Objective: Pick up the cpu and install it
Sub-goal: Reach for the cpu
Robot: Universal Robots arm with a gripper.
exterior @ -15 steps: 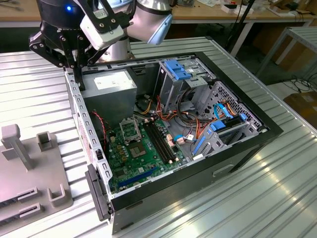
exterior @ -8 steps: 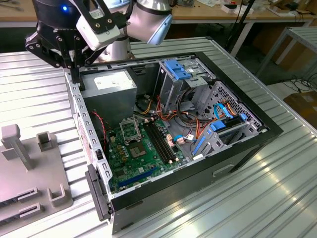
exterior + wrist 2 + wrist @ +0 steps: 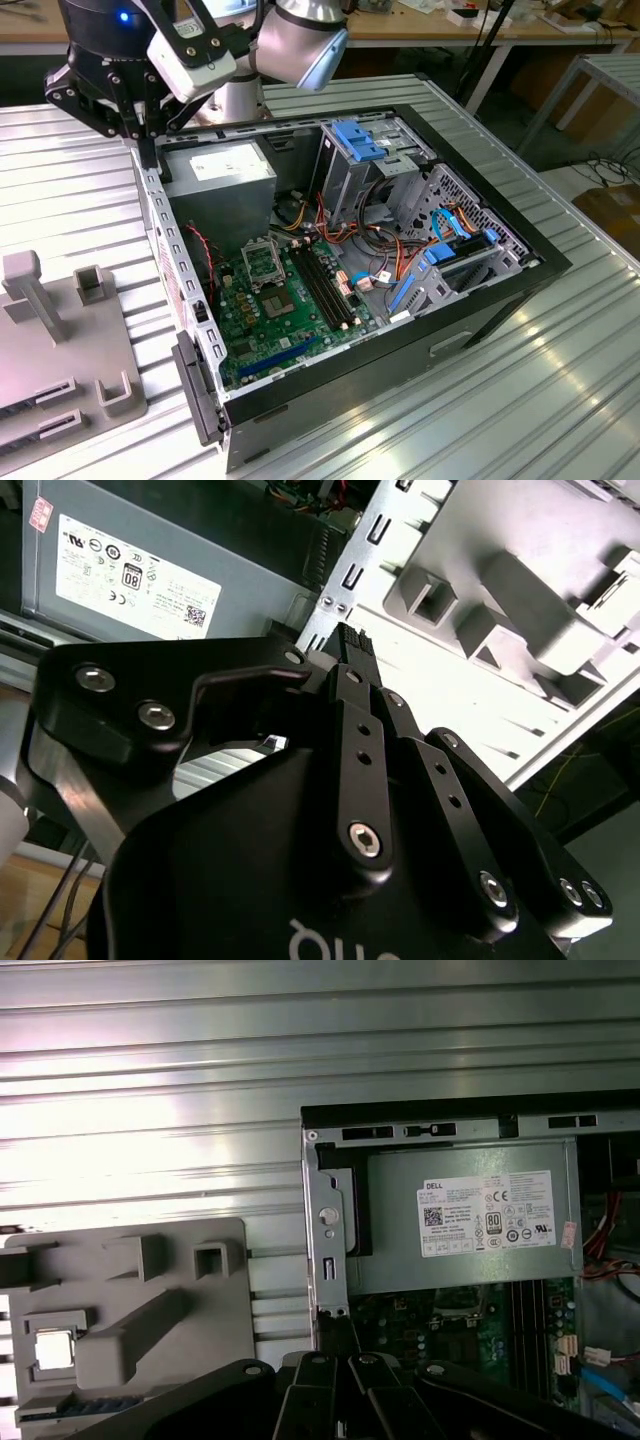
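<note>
While hanging empty with gripper (image 3: 148, 140) tips pressed together just over the computer case (image 3: 158, 215) rim, well apart from the cpu (image 3: 55, 1350) lying flat in a grey tray (image 3: 215, 1360) pocket, risks clipping that rim, or fumbling so thin a plate.

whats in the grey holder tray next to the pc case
In the first wrist view, the cpu lies flat in a square recess of the grey holder tray. The end effector covers one corner of the tray, so whatever sits there is hidden.
</note>
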